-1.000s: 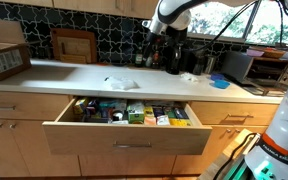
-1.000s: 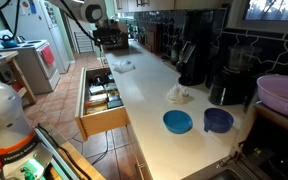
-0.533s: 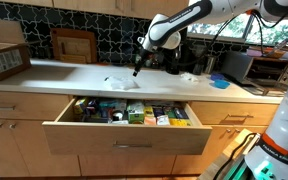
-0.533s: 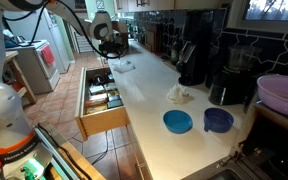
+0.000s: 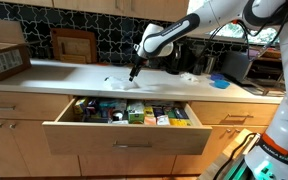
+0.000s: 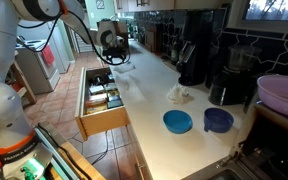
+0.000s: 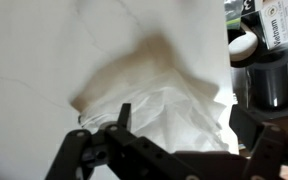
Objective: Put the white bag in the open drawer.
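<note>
Right below my wrist camera, my gripper [image 7: 189, 120] hangs with its fingers [image 7: 120, 118] spread wide and nothing clamped between them. The white bag [image 7: 174, 105] lies crumpled in the gap. One finger stands at its edge and the other is off to the far side, but I cannot tell whether either pad touches it. The bag rests on the pale counter [image 7: 34, 60], which shows a brownish patch just beyond the bag.

In an exterior view I am tilted down over the counter, my gripper [image 5: 134, 73] just above and beside the white bag [image 5: 119, 83], which sits near the counter's front edge. Straight below that edge the drawer [image 5: 129, 138] is pulled out and packed with small boxes and packets; the bag is not in it.

Farther along the counter, dark coffee machines [image 5: 174, 52] stand against the tiled wall, and a white-capped bottle [image 7: 244, 45] shows at the edge of my wrist view. A cardboard box [image 5: 4, 60] sits at the far end of the counter, well apart from me, and two blue bowls [image 6: 178, 122] rest at the opposite end.
</note>
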Robot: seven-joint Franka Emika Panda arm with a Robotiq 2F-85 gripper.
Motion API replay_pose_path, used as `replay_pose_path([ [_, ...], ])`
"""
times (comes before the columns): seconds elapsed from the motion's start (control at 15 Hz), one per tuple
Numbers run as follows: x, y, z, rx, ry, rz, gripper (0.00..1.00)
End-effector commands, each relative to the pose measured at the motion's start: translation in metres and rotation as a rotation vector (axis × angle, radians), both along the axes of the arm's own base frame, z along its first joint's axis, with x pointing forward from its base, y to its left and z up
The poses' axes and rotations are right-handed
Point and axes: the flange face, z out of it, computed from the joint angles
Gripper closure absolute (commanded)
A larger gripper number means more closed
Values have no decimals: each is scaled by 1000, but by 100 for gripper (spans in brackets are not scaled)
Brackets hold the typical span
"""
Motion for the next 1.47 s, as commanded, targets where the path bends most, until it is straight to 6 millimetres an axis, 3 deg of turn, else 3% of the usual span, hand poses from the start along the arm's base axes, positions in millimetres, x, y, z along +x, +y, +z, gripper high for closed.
replay_pose_path([
  [0.0,20,4,-10,5,-15,-43,2],
  [0.07,23,6,-11,10,-13,-46,9],
  [0.13,26,8,-14,16,-3,-37,24],
  [0.53,34,14,-27,-7,24,-16,71],
  [0.8,30,13,-22,-31,97,15,100],
  [1.13,9,4,7,-87,262,59,100],
  [1.4,-39,-7,35,-111,411,78,100],
])
